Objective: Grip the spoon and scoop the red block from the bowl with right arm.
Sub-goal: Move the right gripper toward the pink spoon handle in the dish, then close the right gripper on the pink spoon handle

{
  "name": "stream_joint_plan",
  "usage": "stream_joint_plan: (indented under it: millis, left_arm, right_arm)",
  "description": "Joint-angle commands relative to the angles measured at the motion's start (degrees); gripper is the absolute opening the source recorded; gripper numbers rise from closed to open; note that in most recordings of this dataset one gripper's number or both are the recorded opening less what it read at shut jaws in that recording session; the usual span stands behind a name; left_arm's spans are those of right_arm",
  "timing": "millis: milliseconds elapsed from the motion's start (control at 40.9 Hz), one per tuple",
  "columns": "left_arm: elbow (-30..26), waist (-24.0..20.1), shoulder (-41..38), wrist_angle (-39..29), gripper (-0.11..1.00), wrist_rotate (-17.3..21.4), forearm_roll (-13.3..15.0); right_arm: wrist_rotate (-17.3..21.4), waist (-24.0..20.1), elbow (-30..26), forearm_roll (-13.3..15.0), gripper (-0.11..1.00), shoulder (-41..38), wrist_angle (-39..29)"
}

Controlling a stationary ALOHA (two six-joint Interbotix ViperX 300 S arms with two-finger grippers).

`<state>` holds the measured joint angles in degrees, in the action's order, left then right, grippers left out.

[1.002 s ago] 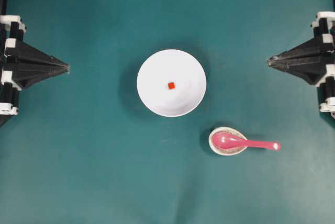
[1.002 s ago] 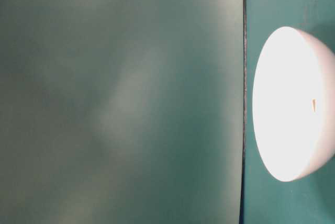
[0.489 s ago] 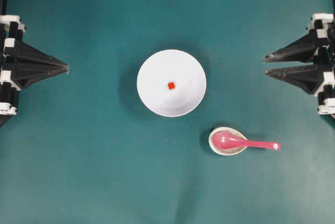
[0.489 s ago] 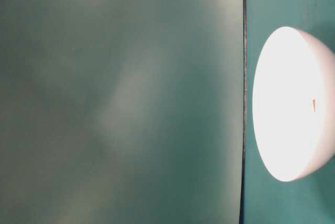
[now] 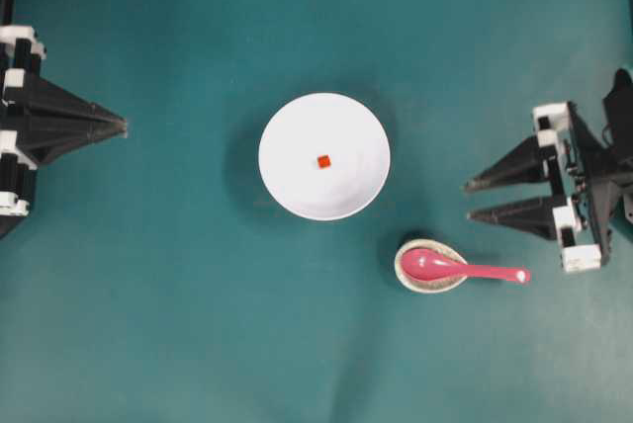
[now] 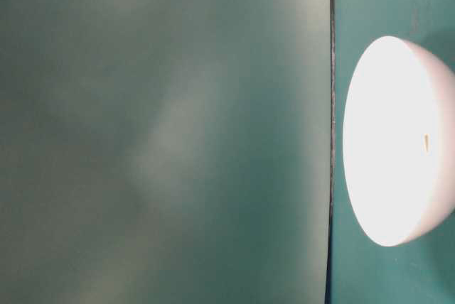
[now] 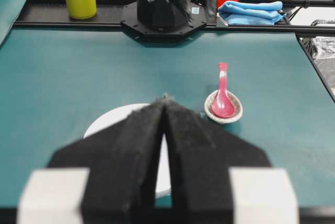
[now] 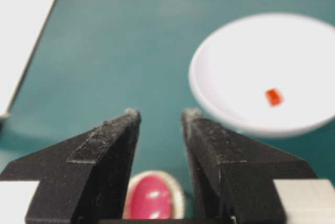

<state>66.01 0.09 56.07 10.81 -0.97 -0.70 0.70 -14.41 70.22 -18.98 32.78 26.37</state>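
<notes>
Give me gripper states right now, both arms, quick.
Left gripper: closed, fingers pressed together, holding nothing.
Right gripper: open, fingers apart, empty; the spoon lies untouched in its small dish.

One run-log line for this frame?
right gripper open, empty | spoon in small dish | red block in bowl

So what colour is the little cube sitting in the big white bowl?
Red-orange; the tiny cube in the round white bowl shows best overhead.

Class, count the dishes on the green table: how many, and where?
2. The large round white bowl sits mid-table holding a tiny red cube; the small speckled oval dish lies nearer the right arm, cradling the pink spoon.
</notes>
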Motion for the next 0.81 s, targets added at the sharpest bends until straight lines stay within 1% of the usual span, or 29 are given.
stream_joint_plan:
  millis: [0, 24, 73, 122, 147, 171, 293, 342, 391, 440, 587, 782]
  left_arm:
    - [-1.6, 0.0, -0.3, 0.3, 0.01, 0.0, -0.1]
    - [-1.7, 0.0, -0.2, 0.3, 0.01, 0.0, -0.1]
    - [-1.6, 0.0, -0.3, 0.3, 0.01, 0.0, -0.2]
    - [-1.7, 0.0, -0.2, 0.3, 0.01, 0.0, -0.1]
    - [-1.7, 0.0, -0.3, 0.3, 0.01, 0.0, -0.1]
    - [-1.7, 0.0, -0.3, 0.3, 0.01, 0.0, -0.1]
    - [-1.7, 0.0, -0.3, 0.3, 0.01, 0.0, -0.1]
    - [-1.7, 0.0, -0.3, 0.3, 0.01, -0.1, -0.2]
    - [-1.7, 0.0, -0.3, 0.3, 0.01, -0.2, -0.1]
    - [-1.7, 0.0, -0.3, 0.3, 0.01, -0.3, -0.2]
    - [-1.6, 0.0, -0.4, 0.3, 0.01, -0.2, -0.1]
    - [-1.6, 0.0, -0.4, 0.3, 0.01, -0.3, -0.1]
  right_arm:
    - [0.0, -3.9, 0.8, -4.7, 0.45, -3.3, 5.5]
    - [0.0, -5.3, 1.3, -6.4, 0.45, -4.4, 6.9]
    - [0.0, -7.2, 2.0, -8.7, 0.45, -5.8, 8.7]
    - [0.0, -9.7, 2.5, -11.8, 0.45, -7.4, 10.5]
    - [0.0, -11.1, 2.8, -13.8, 0.45, -8.3, 11.2]
    - [0.0, -12.0, 3.0, -15.1, 0.45, -8.9, 11.9]
    - [0.0, -17.9, 3.5, -23.6, 0.45, -11.8, 13.1]
    - [-0.1, -19.8, 3.5, -26.5, 0.45, -12.5, 13.2]
    - [-0.1, -21.4, 3.4, -28.5, 0.45, -13.2, 13.4]
    - [-0.2, -22.9, 3.3, -30.0, 0.45, -13.6, 13.4]
    - [-0.1, -25.4, 3.3, -32.3, 0.45, -14.4, 13.2]
    - [-0.9, -26.1, 4.1, -32.4, 0.45, -15.6, 12.7]
